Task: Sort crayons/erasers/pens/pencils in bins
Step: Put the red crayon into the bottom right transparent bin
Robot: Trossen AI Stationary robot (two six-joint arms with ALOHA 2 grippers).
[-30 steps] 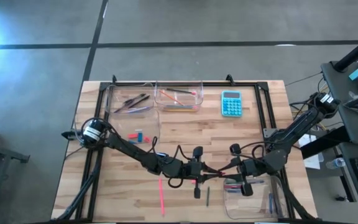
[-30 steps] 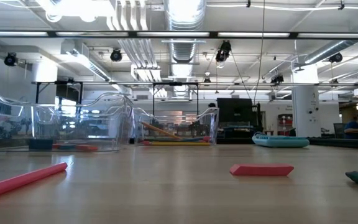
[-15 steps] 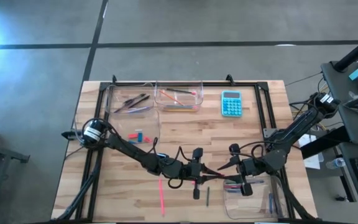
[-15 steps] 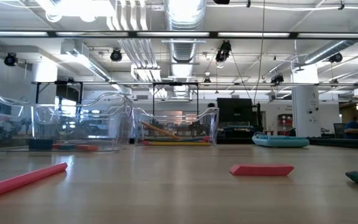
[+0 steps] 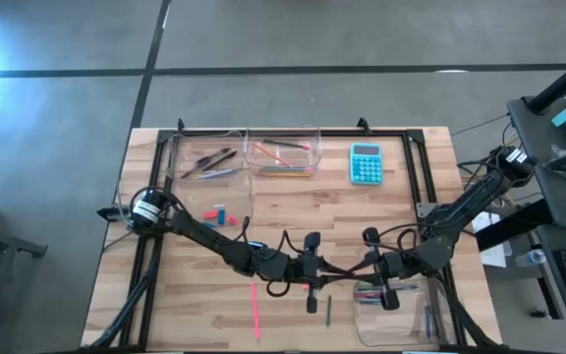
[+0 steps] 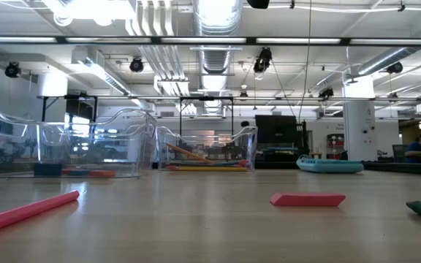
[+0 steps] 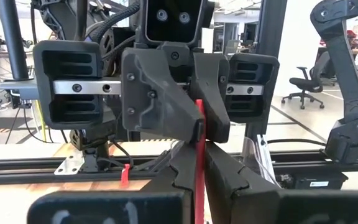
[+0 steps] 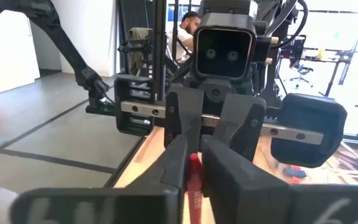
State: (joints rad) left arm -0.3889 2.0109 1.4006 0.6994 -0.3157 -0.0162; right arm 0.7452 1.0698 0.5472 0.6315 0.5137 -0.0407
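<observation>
Far-left bins (image 5: 209,159) already hold pens and coloured sticks; red and blue erasers (image 5: 218,213) lie in a bin there too. At centre the left hand (image 5: 312,270) is pinched on a red crayon (image 7: 199,158) – held level, apparently a handover – and the right hand (image 5: 371,272) meets it, fingers clamped on the same crayon, beside the near-right bin (image 5: 401,315).

Big open workshop behind my table

I'm seeing ceiling ducts (image 6: 214,18), strip lights (image 6: 86,9), a white pillar (image 6: 357,128), an office chair (image 7: 303,87), and grey concrete floor (image 5: 283,39).
</observation>
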